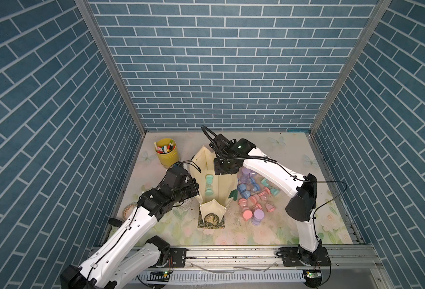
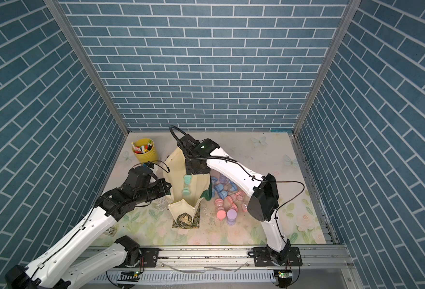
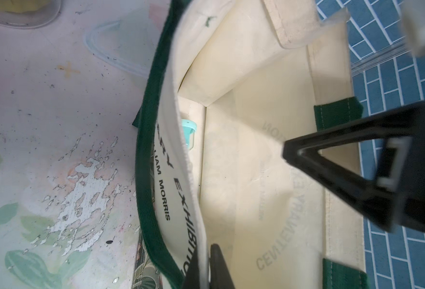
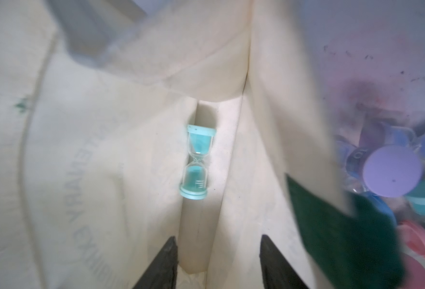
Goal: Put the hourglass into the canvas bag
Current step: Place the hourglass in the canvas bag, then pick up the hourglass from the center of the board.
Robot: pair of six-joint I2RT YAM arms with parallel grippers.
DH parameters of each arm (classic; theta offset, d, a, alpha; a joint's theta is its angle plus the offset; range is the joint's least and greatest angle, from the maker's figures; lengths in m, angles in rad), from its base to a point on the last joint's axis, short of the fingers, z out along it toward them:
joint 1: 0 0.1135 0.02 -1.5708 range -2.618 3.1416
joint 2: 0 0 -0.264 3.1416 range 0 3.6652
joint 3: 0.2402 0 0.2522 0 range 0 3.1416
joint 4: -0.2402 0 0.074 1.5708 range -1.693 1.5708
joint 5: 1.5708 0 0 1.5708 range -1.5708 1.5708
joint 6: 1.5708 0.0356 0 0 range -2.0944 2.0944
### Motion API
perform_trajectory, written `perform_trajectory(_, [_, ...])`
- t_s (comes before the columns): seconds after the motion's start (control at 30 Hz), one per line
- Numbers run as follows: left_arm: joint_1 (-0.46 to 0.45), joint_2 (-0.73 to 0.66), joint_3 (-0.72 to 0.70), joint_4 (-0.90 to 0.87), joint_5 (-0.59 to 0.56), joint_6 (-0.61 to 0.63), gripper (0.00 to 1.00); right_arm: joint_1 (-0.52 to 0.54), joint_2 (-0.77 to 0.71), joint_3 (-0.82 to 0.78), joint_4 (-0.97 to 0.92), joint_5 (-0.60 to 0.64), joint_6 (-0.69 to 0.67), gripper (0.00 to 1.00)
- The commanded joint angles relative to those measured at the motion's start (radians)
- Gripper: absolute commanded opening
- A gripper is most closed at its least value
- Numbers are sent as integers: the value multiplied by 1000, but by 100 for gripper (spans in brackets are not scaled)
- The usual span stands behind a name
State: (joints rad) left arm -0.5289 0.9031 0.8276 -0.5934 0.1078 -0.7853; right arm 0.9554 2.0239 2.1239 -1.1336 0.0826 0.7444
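Note:
The cream canvas bag stands with its mouth held wide in the middle of the table, in both top views. A teal hourglass lies on the bag's bottom, free of any gripper; the right wrist view shows it whole. My right gripper hangs over the bag's mouth, open, with nothing between its fingers. My left gripper is shut on the bag's near rim, pinching the cloth beside the green trim. The left wrist view shows one teal end of the hourglass behind that rim.
A heap of several pink, blue, purple and teal hourglasses lies right of the bag. A yellow pen cup stands at the back left. A small round dish sits by the left wall. Brick-patterned walls close in three sides.

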Motion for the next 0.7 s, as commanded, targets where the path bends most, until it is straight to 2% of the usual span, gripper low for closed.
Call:
perform_trajectory(0.0, [-5, 18, -12, 20, -15, 3, 0, 3, -95, 47, -91, 88, -20, 54])
perform_trajectory(0.17, [-5, 53, 5, 50, -8, 3, 0, 0, -234, -72, -100, 280, -27, 55])
perform_trajectory(0.27, [-5, 59, 7, 71, -6, -7, 0, -3, -351, -241, -69, 386, -19, 53])
perform_trajectory(0.37, [-5, 58, 2, 77, -13, -8, 0, -24, -467, -435, -32, 423, -9, 52])
perform_trajectory(0.43, [-5, 55, -1, 78, -14, -13, 0, -61, -529, -539, -30, 380, 16, 51])
perform_trajectory(0.53, [-5, 51, -8, 80, -7, -20, 0, -134, -607, -694, 1, 235, 32, 49])
perform_trajectory(0.67, [-5, 43, -15, 67, -4, -17, 0, -155, -675, -844, 82, 131, -3, 52])
